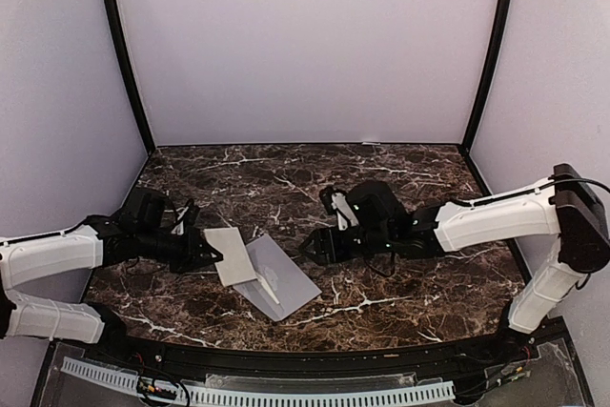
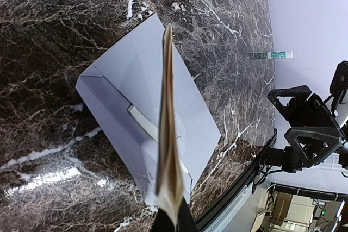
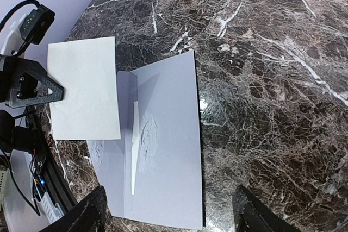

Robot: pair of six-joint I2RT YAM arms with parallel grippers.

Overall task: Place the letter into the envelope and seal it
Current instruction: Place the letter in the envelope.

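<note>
The letter (image 1: 229, 254) is a folded off-white sheet, and my left gripper (image 1: 210, 253) is shut on its left edge, holding it just above the table. In the left wrist view the letter (image 2: 168, 118) shows edge-on, rising from the left gripper (image 2: 173, 222). Its free edge overlaps the left side of the envelope (image 1: 283, 278). The grey-lavender envelope (image 3: 163, 156) lies flat with its flap side toward the letter (image 3: 84, 88), a white strip along the fold. My right gripper (image 3: 171, 217) is open, hovering right of the envelope.
The dark marble table (image 1: 400, 178) is ringed by lavender walls. A black rail (image 1: 286, 361) runs along the near edge. A small white-and-green label (image 2: 271, 55) shows at the table's edge. The right gripper (image 2: 304, 129) shows in the left wrist view.
</note>
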